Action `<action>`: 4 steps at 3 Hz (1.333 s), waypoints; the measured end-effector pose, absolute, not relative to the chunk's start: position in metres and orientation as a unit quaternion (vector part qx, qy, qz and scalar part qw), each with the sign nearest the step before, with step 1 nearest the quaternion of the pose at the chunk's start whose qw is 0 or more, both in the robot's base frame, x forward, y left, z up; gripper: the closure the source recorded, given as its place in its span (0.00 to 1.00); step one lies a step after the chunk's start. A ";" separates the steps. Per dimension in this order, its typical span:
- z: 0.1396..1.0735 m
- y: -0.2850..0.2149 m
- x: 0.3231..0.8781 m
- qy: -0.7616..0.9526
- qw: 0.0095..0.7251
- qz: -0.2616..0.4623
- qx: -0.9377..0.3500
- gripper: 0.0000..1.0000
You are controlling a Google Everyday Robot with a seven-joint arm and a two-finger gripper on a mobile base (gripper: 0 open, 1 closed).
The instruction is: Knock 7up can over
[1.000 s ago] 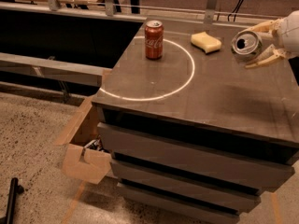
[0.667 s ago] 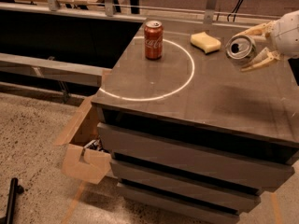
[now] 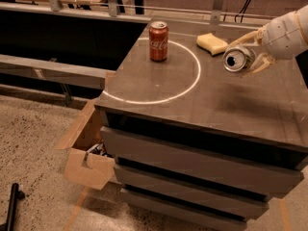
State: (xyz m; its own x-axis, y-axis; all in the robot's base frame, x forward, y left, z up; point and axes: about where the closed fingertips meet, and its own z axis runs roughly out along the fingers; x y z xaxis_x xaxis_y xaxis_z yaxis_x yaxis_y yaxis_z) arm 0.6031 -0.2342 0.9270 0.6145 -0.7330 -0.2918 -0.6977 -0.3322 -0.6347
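Note:
The 7up can (image 3: pixel 239 58), silver with its pull-tab top facing the camera, lies on its side in the air at the right, above the dark tabletop (image 3: pixel 216 105). My gripper (image 3: pixel 237 60) is shut on it, with one cream finger (image 3: pixel 248 37) over the can and the other under it. The can's shadow falls on the table just below. The can's green markings are mostly hidden.
A red Coca-Cola can (image 3: pixel 158 41) stands upright at the back left, inside a white circle (image 3: pixel 195 83) marked on the table. A yellow sponge (image 3: pixel 211 43) lies at the back, left of my gripper. An open cardboard box (image 3: pixel 89 153) sits on the floor at the table's left.
My gripper has moved left and down with the 7up can, closer to the tabletop. The Coca-Cola can and sponge have not moved.

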 end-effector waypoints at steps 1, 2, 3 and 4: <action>0.901 -0.231 0.613 0.410 0.338 -0.031 -0.847 1.00; 0.880 -0.230 0.618 0.387 0.294 -0.038 -0.873 1.00; 0.870 -0.236 0.622 0.386 0.258 -0.055 -0.884 1.00; 0.873 -0.246 0.624 0.383 0.237 -0.076 -0.890 1.00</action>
